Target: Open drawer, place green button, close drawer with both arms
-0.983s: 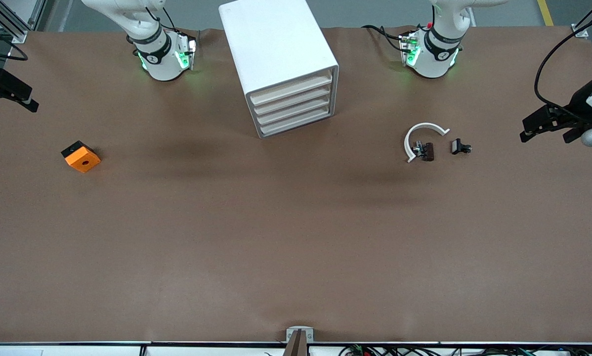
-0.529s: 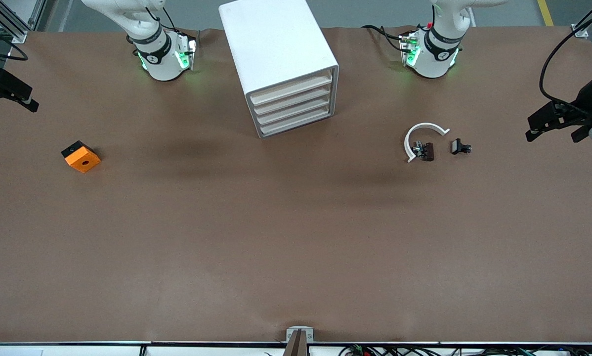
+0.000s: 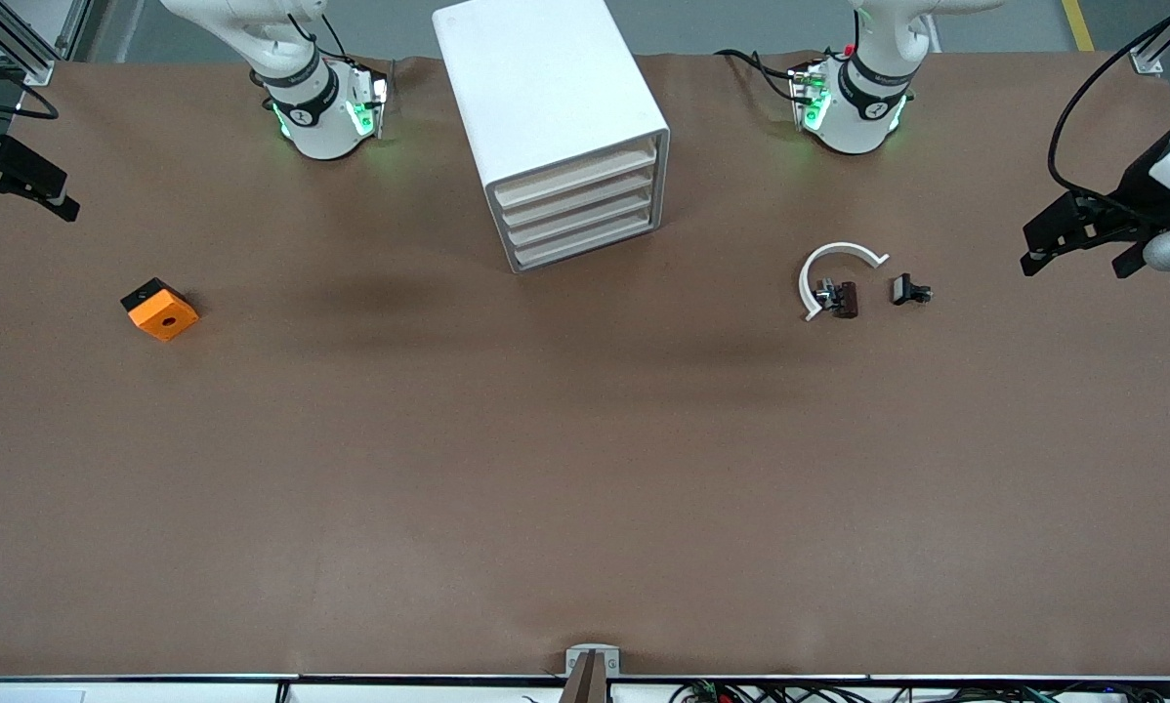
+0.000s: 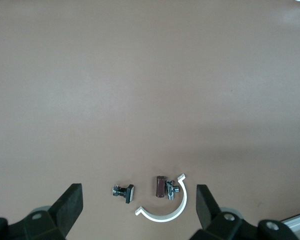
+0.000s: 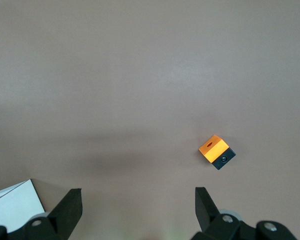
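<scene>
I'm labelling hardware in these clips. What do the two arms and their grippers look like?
Both arms are white with black joint bands and green lights glowing at the bases. The left gripper is black with loose black cables above it; the right gripper is black too. Their fingers are blunt black wedges.

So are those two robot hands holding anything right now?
No, nothing is held. The left gripper hangs open over the table's left-arm end, and the right gripper hangs open over the other end, both with bare fingers.

Surfaces as I see them
Matt brown table point(image 3: 585, 469) covering; smooth white plastic cabinet point(image 3: 546, 88); glossy orange cube point(image 3: 163, 312)
</scene>
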Controlling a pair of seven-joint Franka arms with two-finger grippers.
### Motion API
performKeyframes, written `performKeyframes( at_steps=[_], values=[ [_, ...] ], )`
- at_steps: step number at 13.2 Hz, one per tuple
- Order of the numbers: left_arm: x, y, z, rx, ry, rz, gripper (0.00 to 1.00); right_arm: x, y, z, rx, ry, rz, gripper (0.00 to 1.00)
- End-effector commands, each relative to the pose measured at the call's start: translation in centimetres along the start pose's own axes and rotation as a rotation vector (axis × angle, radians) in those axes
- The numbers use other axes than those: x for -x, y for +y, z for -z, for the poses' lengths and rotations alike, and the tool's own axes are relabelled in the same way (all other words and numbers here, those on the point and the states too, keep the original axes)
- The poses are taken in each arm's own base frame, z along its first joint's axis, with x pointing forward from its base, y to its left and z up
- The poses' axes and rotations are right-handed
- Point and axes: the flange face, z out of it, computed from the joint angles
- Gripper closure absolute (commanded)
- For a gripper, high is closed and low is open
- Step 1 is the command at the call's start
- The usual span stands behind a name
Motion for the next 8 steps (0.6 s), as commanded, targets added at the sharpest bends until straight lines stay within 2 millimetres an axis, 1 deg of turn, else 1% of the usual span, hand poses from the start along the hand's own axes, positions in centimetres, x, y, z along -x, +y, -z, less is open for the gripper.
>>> performKeyframes(
  at_steps=[1, 5, 7, 8],
  values=[
    [0.35, -0.21, 0.34, -0.019, -0.032, 0.008, 0.0, 0.61, -0.32, 0.11, -0.006, 0.001, -0.001, 0.0],
    [0.85, 0.1, -0.03, -0.02, -0.076, -0.002, 0.0, 0.66, -0.32, 0.19, -0.006, 0.002, -0.001, 0.0],
    [0.88, -0.06, 0.13, -0.02, -0.073, -0.006, 0.0, 0.66, -0.32, 0.19, -0.006, 0.002, -0.001, 0.0],
    [0.83, 0.19, 0.18, -0.02, -0.072, -0.003, 0.0, 0.61, -0.32, 0.11, -0.006, 0.001, -0.001, 0.0]
  ],
)
